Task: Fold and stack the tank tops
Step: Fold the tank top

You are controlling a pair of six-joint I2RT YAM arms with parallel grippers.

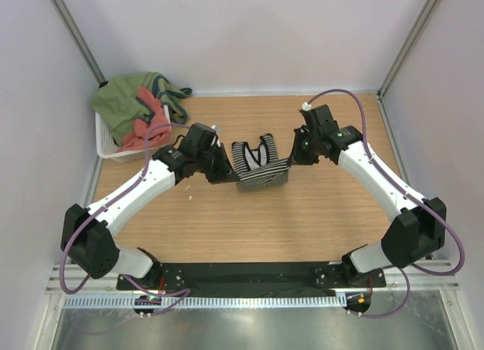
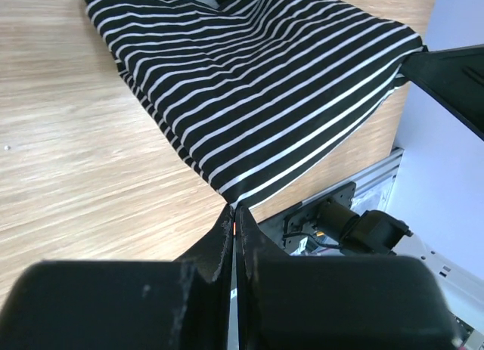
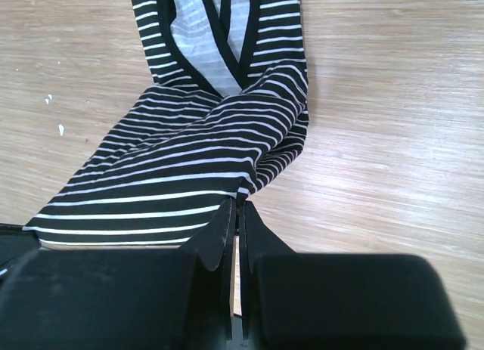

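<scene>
L hand (image 2: 233, 214) pinching striped tank top (image 2: 265, 85) corner, R hand (image 3: 239, 210) pinching opp. edge, both reaching inward

The left end effector (image 2: 233, 218) fills the lower frame. Its fingers (image 2: 215, 248) are pressed together on the near corner of the striped tank top (image 2: 265, 93). The garment spreads toward the upper frame over the wooden bench (image 2: 76, 176). Its hem runs straight to a black machine part (image 2: 450, 70) at the right. An aluminium rail (image 2: 378, 172) borders the bench.

White arms (image 1: 128, 193), black joints (image 1: 412, 236) and fingers (image 2: 151, 305), purple cables (image 1: 336, 91)
</scene>
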